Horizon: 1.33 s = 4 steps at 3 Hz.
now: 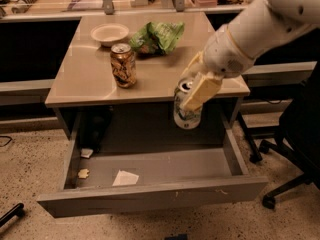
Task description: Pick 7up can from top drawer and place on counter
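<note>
Camera view — end effector (pixel 194 95) grips 7up (pixel 185 118) by counter (pixel 87 81).

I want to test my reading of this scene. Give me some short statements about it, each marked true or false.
1. The claw holds the 7up can above the open top drawer. True.
2. The 7up can stands on the counter. False: it hangs in the air at the counter's front edge.
3. A brown can stands upright on the counter. True.
4. The white bowl lies in the top drawer. False: it sits on the counter, beside a green bag.
</note>
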Each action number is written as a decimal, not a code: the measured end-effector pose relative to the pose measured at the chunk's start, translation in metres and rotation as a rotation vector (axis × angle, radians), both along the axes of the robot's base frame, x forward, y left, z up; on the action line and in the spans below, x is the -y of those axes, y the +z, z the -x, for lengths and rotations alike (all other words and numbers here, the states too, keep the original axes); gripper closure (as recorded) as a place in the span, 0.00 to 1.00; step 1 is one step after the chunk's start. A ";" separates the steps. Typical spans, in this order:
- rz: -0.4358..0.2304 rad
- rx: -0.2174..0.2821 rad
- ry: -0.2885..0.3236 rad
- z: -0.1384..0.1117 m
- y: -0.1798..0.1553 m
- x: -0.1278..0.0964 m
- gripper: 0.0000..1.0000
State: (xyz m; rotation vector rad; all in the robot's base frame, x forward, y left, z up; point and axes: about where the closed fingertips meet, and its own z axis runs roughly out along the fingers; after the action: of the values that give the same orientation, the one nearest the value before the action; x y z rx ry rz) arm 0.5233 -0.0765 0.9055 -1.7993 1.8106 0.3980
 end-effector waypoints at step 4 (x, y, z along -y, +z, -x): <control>0.067 0.063 -0.106 -0.066 0.026 0.011 1.00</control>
State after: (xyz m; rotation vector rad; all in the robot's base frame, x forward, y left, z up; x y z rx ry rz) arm 0.5895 -0.0879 0.9318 -1.7312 1.8848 0.2400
